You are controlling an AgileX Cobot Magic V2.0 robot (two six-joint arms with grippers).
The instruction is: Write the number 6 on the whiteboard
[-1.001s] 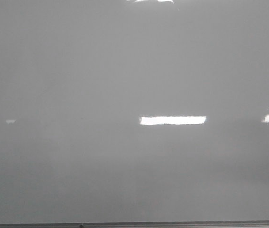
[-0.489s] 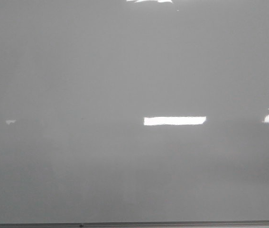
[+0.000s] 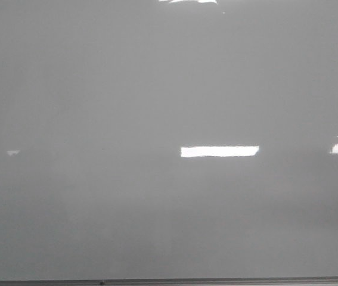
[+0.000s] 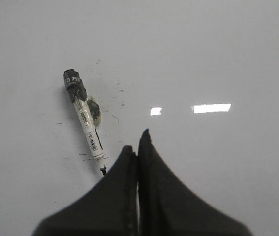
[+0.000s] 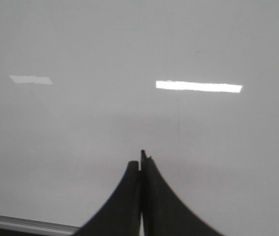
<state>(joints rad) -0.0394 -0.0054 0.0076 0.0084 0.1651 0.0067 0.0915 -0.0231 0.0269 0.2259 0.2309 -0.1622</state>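
While our front camera takes in nothing but the whiteboard (image 3: 97, 89), its glossy grey surface carries no marker line that we can make out, so the number 6 is nowhere to be seen on it in any view. A thin grey frame edge (image 3: 216, 280) runs along the board's bottom edge in that view. Against the picture from a second ago, the bright reflection bar (image 3: 219, 151) near the board's middle has a slightly shorter left end; against the one from half a second ago we find no difference at all.

From our left wrist we see the left gripper (image 4: 138, 147) with its two dark fingers pressed together, nothing between them. Just beyond the fingertips a marker (image 4: 83, 115) lies flat on the board, black cap at the far end, white labelled barrel, dark tip pointing towards the gripper and close to its left finger; whether tip and finger touch we cannot tell. Faint dark smudges (image 4: 117, 93) dot the board around the marker.

From our right wrist the right gripper (image 5: 141, 162) likewise shows its fingers pressed together and empty, over bare board, with the frame edge (image 5: 26, 223) at the near corner
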